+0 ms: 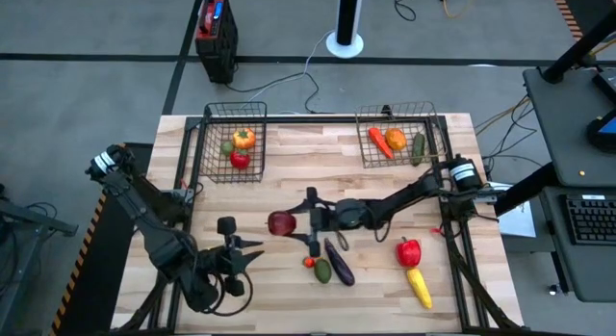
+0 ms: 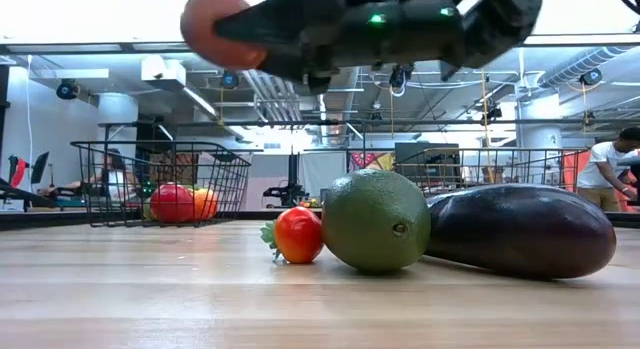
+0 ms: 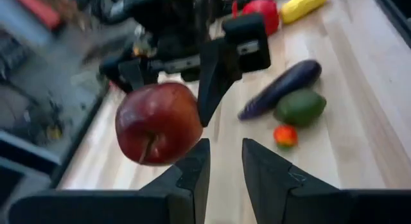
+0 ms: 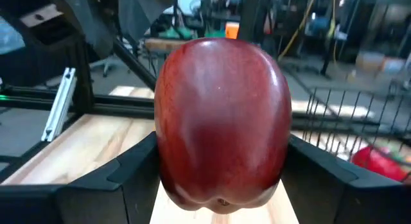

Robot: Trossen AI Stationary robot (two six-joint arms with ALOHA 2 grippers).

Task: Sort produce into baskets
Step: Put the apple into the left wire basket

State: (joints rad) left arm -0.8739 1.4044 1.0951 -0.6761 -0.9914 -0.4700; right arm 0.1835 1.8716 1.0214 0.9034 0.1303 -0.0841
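Your right gripper (image 1: 292, 223) held the red apple (image 1: 281, 222) between its fingers, raised clear of the table. It looked rigid, light and glossy, so I judged a grip across its widest girth safest. Your left gripper (image 1: 252, 256) waited nearby, closed and empty.

I am looking over a grey floor (image 1: 96, 86) crossed by dark lines, with a black-and-red box (image 1: 216, 36) and a white stand (image 1: 346, 33) sitting beyond the wooden table (image 1: 289, 288). A keyboard (image 1: 587, 220) is lying at right. Ceiling lights (image 2: 200, 99) are glowing; a person (image 2: 606, 169) is standing far right.
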